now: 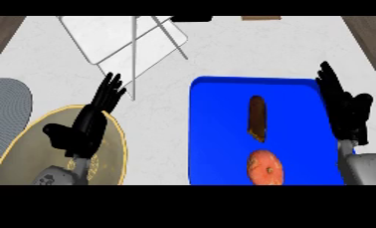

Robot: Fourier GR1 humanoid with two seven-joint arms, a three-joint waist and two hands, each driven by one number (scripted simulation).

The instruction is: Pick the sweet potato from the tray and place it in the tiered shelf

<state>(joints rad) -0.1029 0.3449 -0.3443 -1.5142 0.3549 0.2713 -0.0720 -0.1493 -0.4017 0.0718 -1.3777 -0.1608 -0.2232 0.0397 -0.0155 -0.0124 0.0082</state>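
**op:** Looking at the sweet potato (256, 117), mid blue tray (220, 122), lying lengthwise. Stiff, probably light, rough skin; I'd wrap its middle. Right hand (345, 110) over the tray's right rim, fingers straight, holding nothing.

**reply:** Room?

**op:** Orange fruit (265, 168) sits just below. Tiered shelf (125, 40) upper left, open counter between. Left hand (92, 120) relaxed over the yellow plate (29, 147).
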